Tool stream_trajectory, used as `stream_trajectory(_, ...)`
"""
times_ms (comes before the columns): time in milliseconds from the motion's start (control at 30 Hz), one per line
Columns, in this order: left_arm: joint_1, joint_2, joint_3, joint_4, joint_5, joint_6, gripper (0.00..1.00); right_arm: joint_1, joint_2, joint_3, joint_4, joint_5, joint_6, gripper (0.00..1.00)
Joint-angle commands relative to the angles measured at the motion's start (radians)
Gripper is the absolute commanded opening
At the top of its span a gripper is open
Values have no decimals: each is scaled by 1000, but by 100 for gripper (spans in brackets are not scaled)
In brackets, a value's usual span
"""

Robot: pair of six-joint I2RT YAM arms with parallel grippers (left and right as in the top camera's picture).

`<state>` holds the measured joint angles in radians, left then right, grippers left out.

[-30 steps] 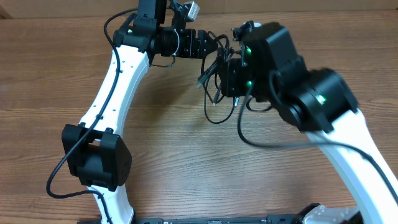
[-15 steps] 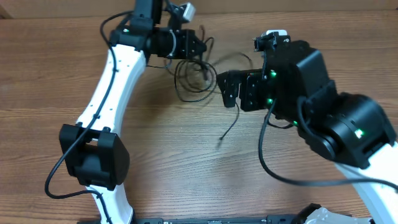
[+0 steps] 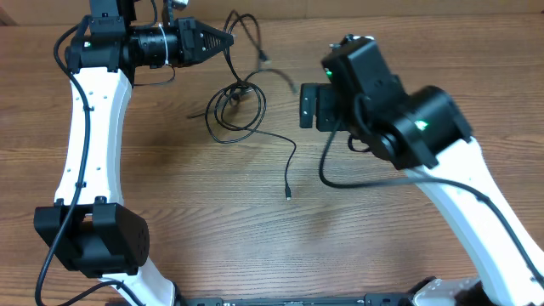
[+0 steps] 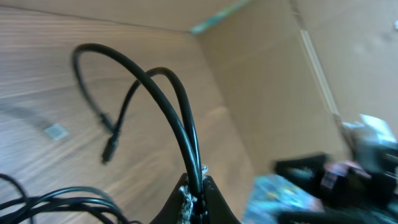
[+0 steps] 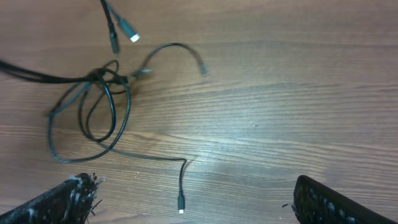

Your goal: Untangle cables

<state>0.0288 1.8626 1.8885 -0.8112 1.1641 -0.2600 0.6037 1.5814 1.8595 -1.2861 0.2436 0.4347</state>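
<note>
The cables (image 3: 235,105) are thin black cords, loosely looped in the air above the wooden table, with one strand trailing down to a small plug (image 3: 288,195). My left gripper (image 3: 228,38) is at the top left, pointing right, shut on two strands (image 4: 186,137) that arch up out of its fingertips. My right gripper (image 3: 304,109) hangs just right of the loops, open, with nothing between its fingers (image 5: 68,199). Through the right wrist view I see the coil (image 5: 99,106) and the trailing plug (image 5: 181,204) hanging below it.
A cardboard wall (image 4: 267,93) runs along the far side of the table. The right arm's own thick black cable (image 3: 340,178) hangs in a loop under its wrist. Bare wood (image 5: 280,112) stretches to the right of the cords.
The right gripper has let go of the cables and opened. The left gripper has closed on two strands and swung up and left, drawing the bunch out into looser loops.
</note>
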Motion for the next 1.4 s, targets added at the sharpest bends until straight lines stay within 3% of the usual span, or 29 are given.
stream_trajectory(0, 14, -24, 13, 17, 218, -11, 4, -4, 55, 5, 26, 14, 14, 100)
stream_trajectory(167, 34, -24, 13, 94, 312, -102, 4, -4, 110, 5, 72, 14, 83, 100)
stream_trajectory(500, 86, -24, 13, 309, 321, -502, 4, -4, 115, 5, 153, -89, 124, 100)
stream_trajectory(667, 86, -24, 13, 363, 295, -673, 4, -3, 122, 5, 223, -272, 201, 100)
stream_trajectory(767, 86, -24, 13, 448, 296, -800, 4, -3, 143, 5, 269, -397, 277, 100)
stream_trajectory(967, 86, -25, 13, 702, 315, -1038, 4, -3, 217, 5, 347, -410, 330, 99)
stream_trajectory(1000, 86, -25, 13, 755, 319, -1077, 4, -3, 234, 5, 354, -417, 345, 84)
stream_trajectory(1033, 85, -25, 13, 811, 320, -1112, 4, 0, 252, 5, 366, -426, 347, 36)
stream_trajectory(1067, 84, -25, 13, 858, 321, -1138, 4, 2, 263, 5, 372, -425, 348, 4)
stream_trajectory(1233, 82, -25, 13, 1100, 338, -1185, 4, 12, 316, 5, 396, -394, 298, 4)
stream_trajectory(1367, 82, -25, 13, 1212, 383, -1074, 4, -3, 301, 7, 375, -344, 188, 4)
